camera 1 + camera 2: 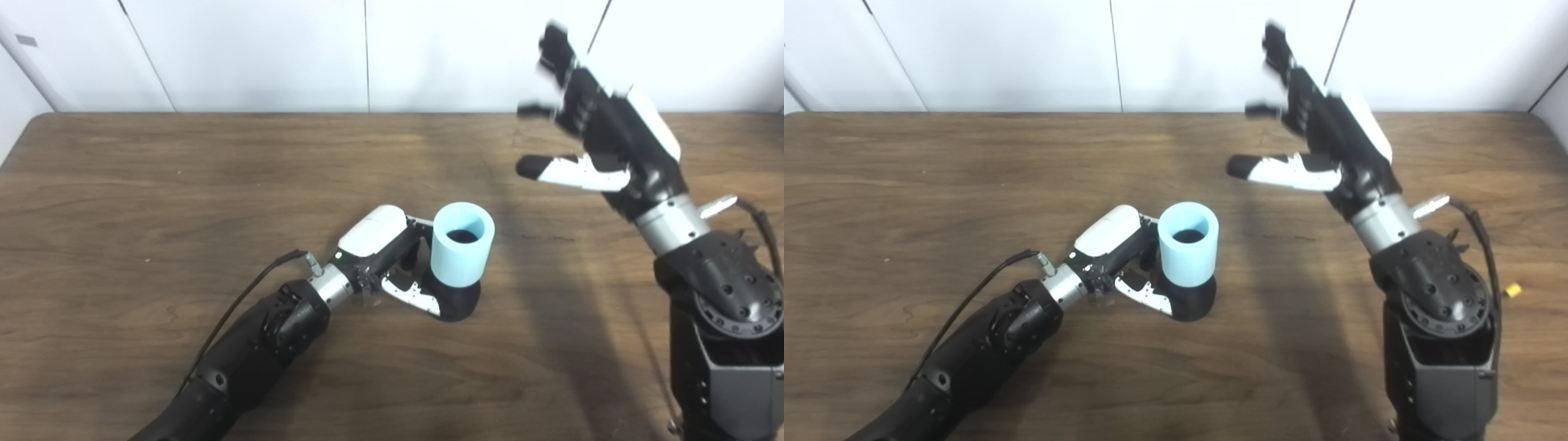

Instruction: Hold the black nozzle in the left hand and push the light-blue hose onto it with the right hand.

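- The left hand [392, 257] lies low on the wooden table [153, 202], its fingers and thumb wrapped around the base of the black nozzle [456, 300].
- The light-blue hose [460, 245], a short, wide tube, stands upright on the nozzle, its open end facing up and the dark nozzle visible inside.
- The right hand [603, 131] is raised well above and to the right of the hose, empty, with fingers spread apart and thumb pointing left; its fingertips are blurred.
- White wall panels [275, 55] stand behind the table.
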Controlling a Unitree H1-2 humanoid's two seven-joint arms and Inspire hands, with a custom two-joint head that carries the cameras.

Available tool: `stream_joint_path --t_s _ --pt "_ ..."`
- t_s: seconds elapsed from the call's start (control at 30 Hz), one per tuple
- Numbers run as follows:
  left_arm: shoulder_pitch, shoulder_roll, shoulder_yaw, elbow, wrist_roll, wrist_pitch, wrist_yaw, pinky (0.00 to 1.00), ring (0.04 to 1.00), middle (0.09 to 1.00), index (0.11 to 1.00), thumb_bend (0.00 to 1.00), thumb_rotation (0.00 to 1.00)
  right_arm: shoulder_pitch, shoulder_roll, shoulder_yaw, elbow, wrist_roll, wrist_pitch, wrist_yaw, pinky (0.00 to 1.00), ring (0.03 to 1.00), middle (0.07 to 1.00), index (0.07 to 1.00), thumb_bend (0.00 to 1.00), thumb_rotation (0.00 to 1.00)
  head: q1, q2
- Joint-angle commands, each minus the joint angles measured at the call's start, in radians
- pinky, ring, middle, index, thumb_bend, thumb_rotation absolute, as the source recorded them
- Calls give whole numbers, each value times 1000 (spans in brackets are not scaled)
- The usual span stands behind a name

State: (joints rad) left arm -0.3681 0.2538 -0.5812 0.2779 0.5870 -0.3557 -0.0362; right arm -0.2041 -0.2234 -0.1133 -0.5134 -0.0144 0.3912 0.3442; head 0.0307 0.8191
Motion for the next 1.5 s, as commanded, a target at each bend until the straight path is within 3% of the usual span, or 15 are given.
stream_joint_path --t_s 0.0,0.07,0.1,0.17,0.33,0.4,0.57,0.7,0.83,0.87,0.93,1.03,1.2,1.33,1.47 --pt "84 38 -35 77 62 55 -76 284 368 455 524 498 0 7 -8 -23 25 42 -69 -29 629 820 935 969 695 370 1 -1" --pt "85 40 -33 74 61 58 -78 276 365 452 523 498 0 31 12 -30 43 65 -54 -50 539 697 820 850 688 317 1 -2" --pt "86 41 -32 71 60 62 -82 265 363 447 522 498 0 39 27 -32 44 76 -40 -64 491 632 754 789 627 287 0 -2" --pt "86 43 -31 68 60 66 -85 259 362 444 521 498 0 51 62 -38 41 103 -10 -98 470 605 726 759 618 261 -1 -2" --pt "87 48 -26 64 62 61 -81 276 363 446 524 498 0 78 133 -39 64 121 -37 -171 416 541 660 706 522 424 -5 -4" --pt "88 49 -23 60 59 65 -84 269 363 444 522 498 0 83 137 -32 87 120 -50 -179 409 532 660 692 524 415 -5 -4" --pt "88 48 -20 61 58 61 -80 283 369 445 522 499 0 98 114 24 142 52 -110 -189 410 539 661 672 666 73 -5 -4" --pt "89 46 -19 61 66 58 -70 276 368 440 521 498 0 117 110 69 160 5 -140 -207 430 565 682 679 763 149 -3 -9" --pt "100 43 -4 34 74 100 -70 303 382 445 526 500 0 134 127 90 173 -24 -150 -233 470 576 690 686 757 139 -3 -10" --pt "104 48 -4 4 98 146 -93 343 397 462 530 502 0 138 132 92 177 -24 -154 -238 468 578 695 691 741 127 -3 -12" --pt "111 57 0 -61 125 231 -144 536 671 748 748 826 138 144 138 95 183 -32 -161 -247 466 585 705 704 709 121 -1 -13" --pt "138 47 48 -143 96 312 -144 663 864 934 931 952 255 150 152 90 196 -35 -167 -262 478 586 709 709 694 135 3 -16" --pt "183 0 140 -194 71 342 -57 735 932 978 998 976 352 153 166 81 240 -20 -206 -274 493 587 714 714 700 124 -1 -26" --pt "200 -33 217 -203 12 346 -43 800 966 993 1000 998 386 158 178 81 261 -29 -230 -296 463 564 702 716 716 98 0 -30" --pt "197 -22 251 -200 33 315 -19 780 946 982 1000 979 376 158 179 80 289 -23 -258 -304 451 544 695 709 719 88 5 -35"
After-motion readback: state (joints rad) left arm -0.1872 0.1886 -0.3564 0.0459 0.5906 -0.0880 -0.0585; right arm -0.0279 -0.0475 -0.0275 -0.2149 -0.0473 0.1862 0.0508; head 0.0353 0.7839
